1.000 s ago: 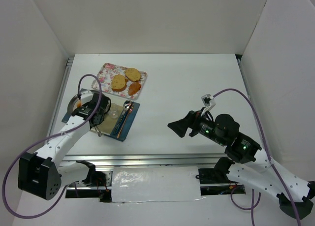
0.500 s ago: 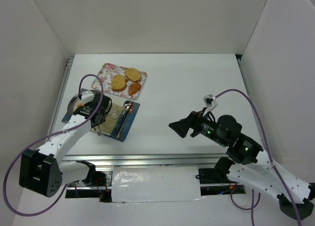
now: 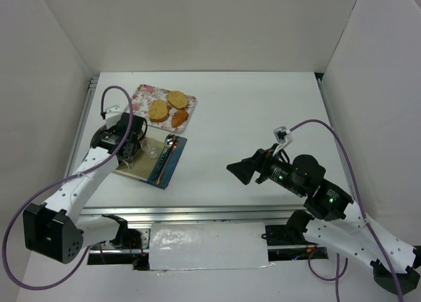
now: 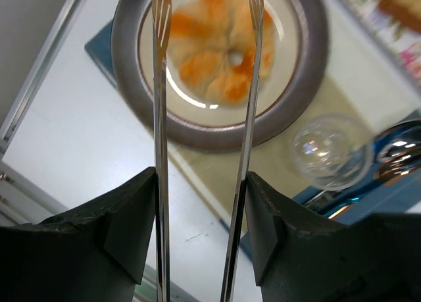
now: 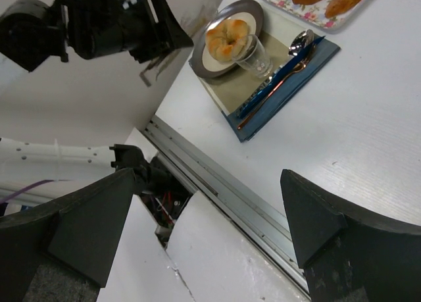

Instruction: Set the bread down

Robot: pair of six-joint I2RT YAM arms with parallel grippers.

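Note:
The bread (image 4: 220,52), a golden-brown bun with a pale dimple, lies on a grey-rimmed plate (image 4: 131,72); the right wrist view shows the bread (image 5: 227,37) too. My left gripper (image 4: 200,183) is partly open around metal tongs (image 4: 160,151), and its pads press the two blades from outside. The blades stand spread, reaching past either side of the bun without pinching it. From above, the left gripper (image 3: 128,156) covers the plate. My right gripper (image 3: 237,170) hovers open over the table's middle right, holding nothing.
A clear glass (image 4: 332,151) stands right of the plate on a beige mat over a blue placemat (image 3: 172,170), beside a spoon (image 3: 170,142). A floral tray (image 3: 141,95) behind holds two toasted slices (image 3: 158,110) and a reddish-orange piece (image 3: 179,119). A metal rail (image 3: 197,212) lines the front edge.
The left gripper's jaws have widened, letting the tongs spread off the bun, and its wrist has shifted toward the back. The right arm has barely moved.

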